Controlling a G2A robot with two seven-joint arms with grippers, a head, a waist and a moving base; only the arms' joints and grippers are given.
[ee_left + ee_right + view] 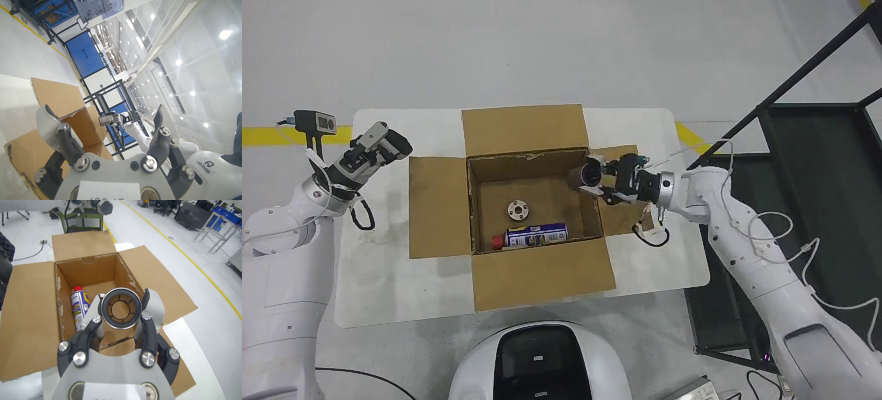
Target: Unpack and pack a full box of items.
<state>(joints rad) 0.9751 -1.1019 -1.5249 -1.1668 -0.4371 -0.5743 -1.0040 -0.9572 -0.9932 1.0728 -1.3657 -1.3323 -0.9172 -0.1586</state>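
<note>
**Metal cylinder pinched tilted over the box's right wall**

White counter (382, 280) across the middle of the top view. Centred on it, an open cardboard box (524, 128), all four flaps folded outward.

Inside, a spray can (538, 236) lying on its side on the box floor, close along the lower wall of the opening. Long axis left to right in the top view, red cap at the left end.

At the upper right corner of the opening, just over the right wall, a hollow metal cylinder (590, 176) held in the air. Long axis tilted, left to right in the top view and in line with the arm behind it, free end pointing down and left into the box interior. Seen end-on from the right wrist: dark ring around the rim, open bore through the middle. Right pincer (122, 298) pinching the cylinder from both sides, fingers pressed against its outer wall.

Left pincer (397, 143) at the upper left corner of the counter, beside the box's left flap, spread wide and holding nothing, well apart from the cylinder.

Smallest, a round metal part (516, 210) flat on the box floor, left of centre, above the can in the top view and apart from it.
</note>
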